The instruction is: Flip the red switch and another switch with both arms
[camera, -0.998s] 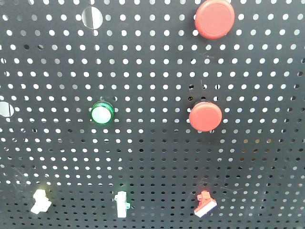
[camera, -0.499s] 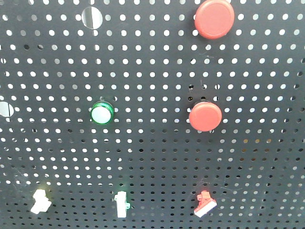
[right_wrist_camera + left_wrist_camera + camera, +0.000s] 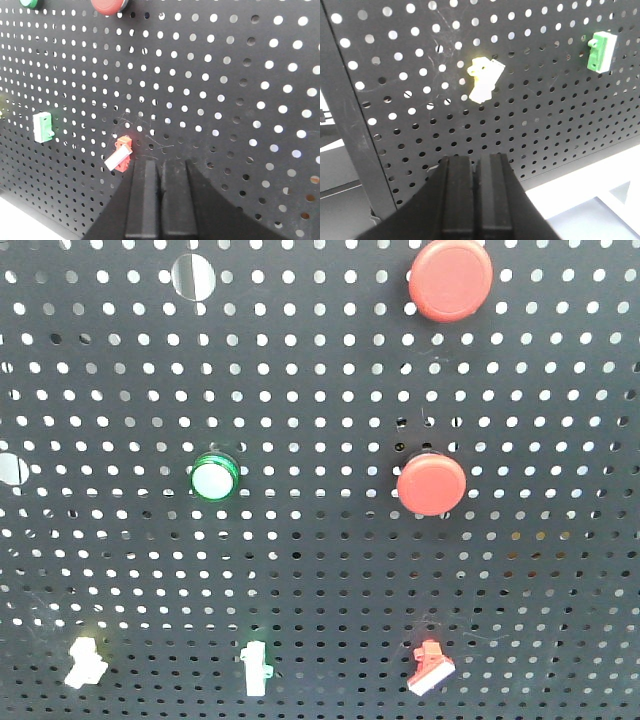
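Note:
The red switch (image 3: 430,667) with its white lever sits low right on the black pegboard (image 3: 320,580); it also shows in the right wrist view (image 3: 120,155), lever tilted down-left. My right gripper (image 3: 161,165) is shut, empty, just right of and below it, apart from it. The other switch (image 3: 85,662), white with a yellow tint, is at the lower left, and in the left wrist view (image 3: 484,80) it lies above my left gripper (image 3: 475,161), which is shut and empty, well short of it. Neither gripper shows in the front view.
An upright white toggle with green tint (image 3: 257,668) stands between the two switches. Two large round red push buttons (image 3: 450,278) (image 3: 430,483) and a green-rimmed round button (image 3: 214,479) sit higher. The board's frame edge (image 3: 355,150) runs at left.

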Motion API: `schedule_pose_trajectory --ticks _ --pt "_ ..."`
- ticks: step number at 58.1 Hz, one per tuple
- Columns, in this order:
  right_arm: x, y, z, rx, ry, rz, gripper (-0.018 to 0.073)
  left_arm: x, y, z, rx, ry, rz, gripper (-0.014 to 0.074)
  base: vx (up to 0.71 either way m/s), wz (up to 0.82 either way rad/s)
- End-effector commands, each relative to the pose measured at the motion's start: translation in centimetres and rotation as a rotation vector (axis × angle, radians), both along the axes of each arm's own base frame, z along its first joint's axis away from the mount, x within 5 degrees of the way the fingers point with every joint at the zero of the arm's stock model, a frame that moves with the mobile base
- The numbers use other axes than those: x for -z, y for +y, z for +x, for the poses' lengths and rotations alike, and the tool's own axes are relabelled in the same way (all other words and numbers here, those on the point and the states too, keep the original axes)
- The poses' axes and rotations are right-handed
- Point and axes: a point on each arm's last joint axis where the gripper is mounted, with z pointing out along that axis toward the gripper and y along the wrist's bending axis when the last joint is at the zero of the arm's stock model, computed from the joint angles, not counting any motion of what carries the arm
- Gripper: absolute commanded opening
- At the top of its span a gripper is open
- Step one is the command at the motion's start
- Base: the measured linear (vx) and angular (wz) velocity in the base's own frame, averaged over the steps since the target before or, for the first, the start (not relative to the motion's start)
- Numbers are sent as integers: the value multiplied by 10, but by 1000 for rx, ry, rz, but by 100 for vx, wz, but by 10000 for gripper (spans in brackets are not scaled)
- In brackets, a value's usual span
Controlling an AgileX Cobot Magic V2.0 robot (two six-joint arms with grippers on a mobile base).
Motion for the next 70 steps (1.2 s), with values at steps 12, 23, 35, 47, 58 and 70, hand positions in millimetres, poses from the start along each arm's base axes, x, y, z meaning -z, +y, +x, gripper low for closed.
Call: schedule_pose_trajectory --ticks 12,23,35,47,58,70 --pt "-11 -3 1 38 -29 27 -6 19 10 -5 -98 -178 -29 3 0 0" --pt "-11 -3 1 38 -29 27 -6 66 21 -14 -230 -229 -131 3 0 0" --pt "-11 -3 1 38 -29 27 -6 75 24 -13 -295 -163 -115 3 0 0" --pt "-11 -3 1 37 -29 26 -6 76 24 -13 -295 -157 -113 3 0 0" --pt "-11 -3 1 37 -29 26 -6 77 24 -13 -294 -145 -110 3 0 0" --pt "-11 -3 1 37 -29 26 -6 77 24 -13 -294 -145 -110 3 0 0"
